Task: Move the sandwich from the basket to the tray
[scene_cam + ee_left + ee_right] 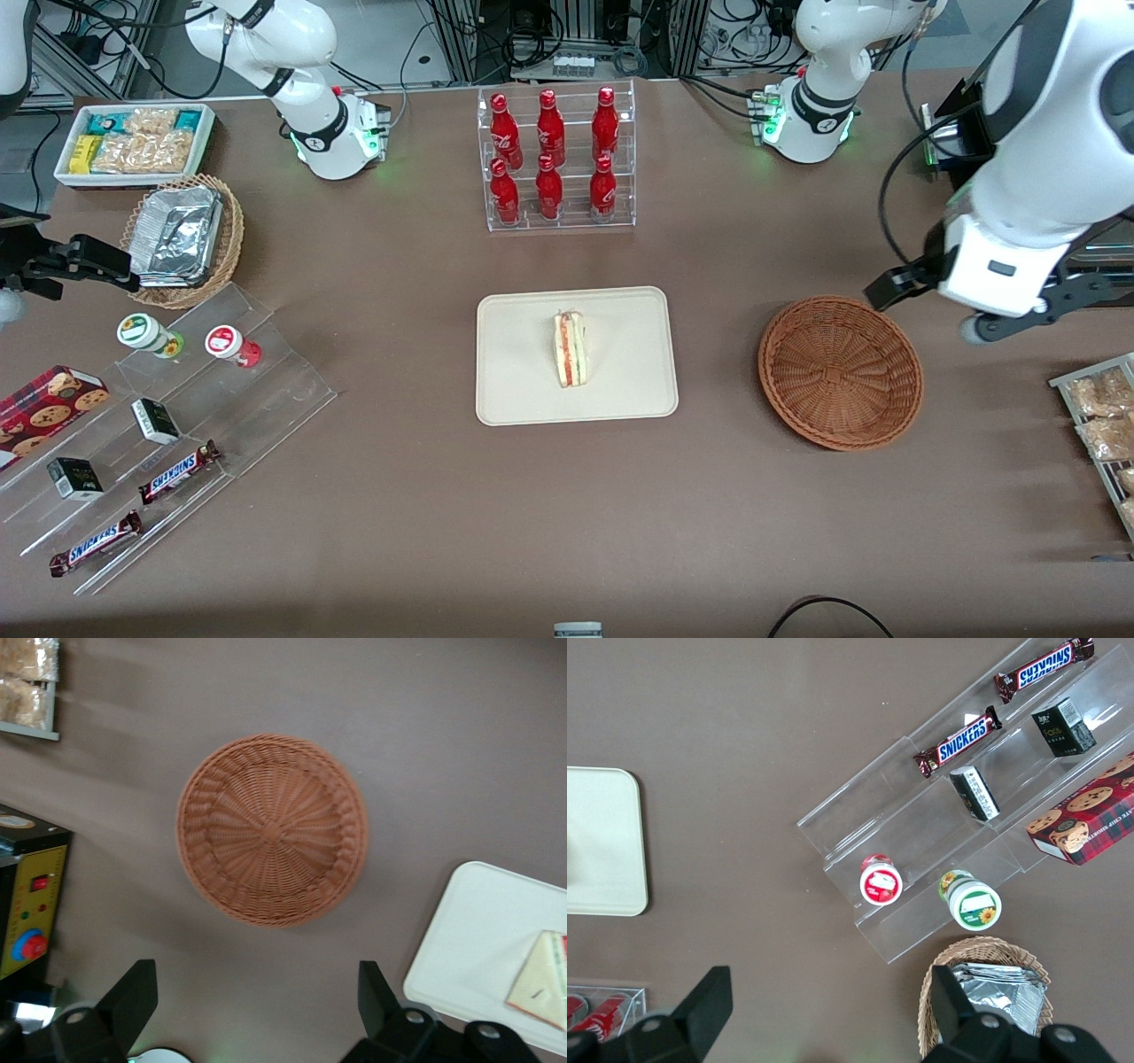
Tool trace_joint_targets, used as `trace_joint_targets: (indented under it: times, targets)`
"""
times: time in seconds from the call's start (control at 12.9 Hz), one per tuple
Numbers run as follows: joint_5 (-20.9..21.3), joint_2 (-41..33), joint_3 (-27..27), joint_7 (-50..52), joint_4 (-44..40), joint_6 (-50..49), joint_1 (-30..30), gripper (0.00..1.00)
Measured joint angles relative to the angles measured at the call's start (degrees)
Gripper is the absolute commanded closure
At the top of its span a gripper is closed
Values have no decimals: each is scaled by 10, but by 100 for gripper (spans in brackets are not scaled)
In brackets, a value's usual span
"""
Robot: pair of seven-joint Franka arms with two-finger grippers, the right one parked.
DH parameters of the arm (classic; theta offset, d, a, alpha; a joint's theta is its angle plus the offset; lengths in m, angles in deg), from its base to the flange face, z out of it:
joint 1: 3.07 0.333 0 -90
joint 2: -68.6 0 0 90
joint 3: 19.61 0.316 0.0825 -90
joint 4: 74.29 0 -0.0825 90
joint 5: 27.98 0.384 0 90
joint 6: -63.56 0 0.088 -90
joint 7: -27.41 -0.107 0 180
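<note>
The sandwich (pixel 571 348) lies on its side on the cream tray (pixel 523 390), near the tray's middle. The reddish-brown basket (pixel 840 372) stands empty beside the tray, toward the working arm's end. My left gripper (pixel 983 306) hangs high above the table, beside the basket and slightly farther from the front camera than it. It is open and empty. In the left wrist view the gripper (pixel 255 979) has its fingers wide apart over bare table, with the empty basket (pixel 272 829), a corner of the tray (pixel 478 930) and part of the sandwich (pixel 542 979) in sight.
A clear rack of red bottles (pixel 556 159) stands farther from the front camera than the tray. Toward the parked arm's end are a tan basket with foil containers (pixel 182 235), a white snack bin (pixel 133 142) and acrylic steps (pixel 266 390). A rack of packets (pixel 1103 416) is at the working arm's end.
</note>
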Motion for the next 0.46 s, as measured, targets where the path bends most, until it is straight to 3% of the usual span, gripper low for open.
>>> trace_joint_targets:
  times: [0.46]
  targets:
    - [-30,-44,0,-75,48,0,42,0]
